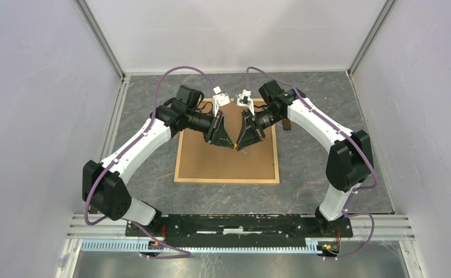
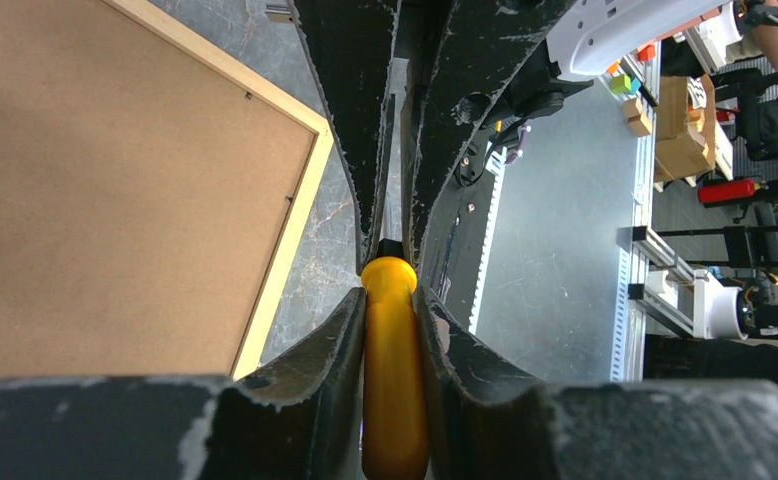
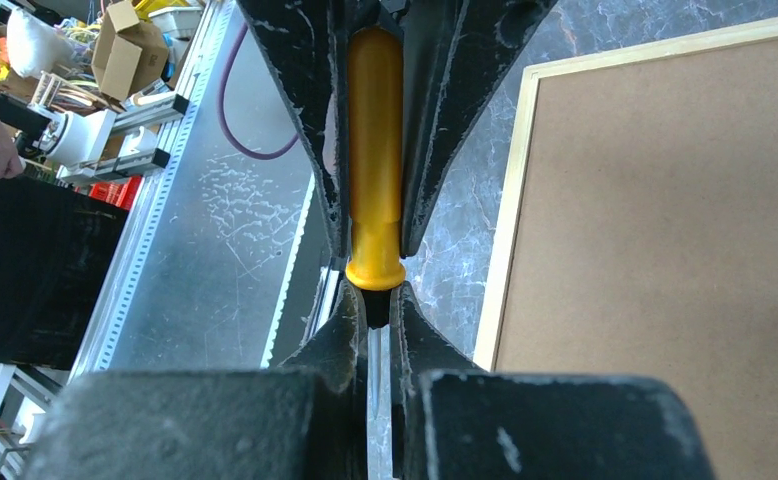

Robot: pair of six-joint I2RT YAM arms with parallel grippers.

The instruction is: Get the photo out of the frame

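Observation:
The frame [image 1: 211, 165] lies flat mid-table with its brown fibreboard back up and its light-wood rim [image 2: 285, 230] around it. The photo is hidden under that backing. Above the frame's upper middle the two grippers meet tip to tip. A screwdriver [image 1: 235, 146] with a yellow handle [image 2: 393, 380] spans between them. My left gripper [image 2: 390, 300] is shut on the handle. My right gripper [image 3: 375, 300] is shut on the thin metal shaft just behind the handle's collar [image 3: 375, 270]. The frame's rim [image 3: 510, 200] runs to the right in the right wrist view.
A small brown block [image 1: 285, 123] lies on the grey marbled table just past the frame's far right corner, partly behind the right arm. White enclosure walls stand on three sides. A metal rail [image 1: 240, 231] carries the arm bases at the near edge.

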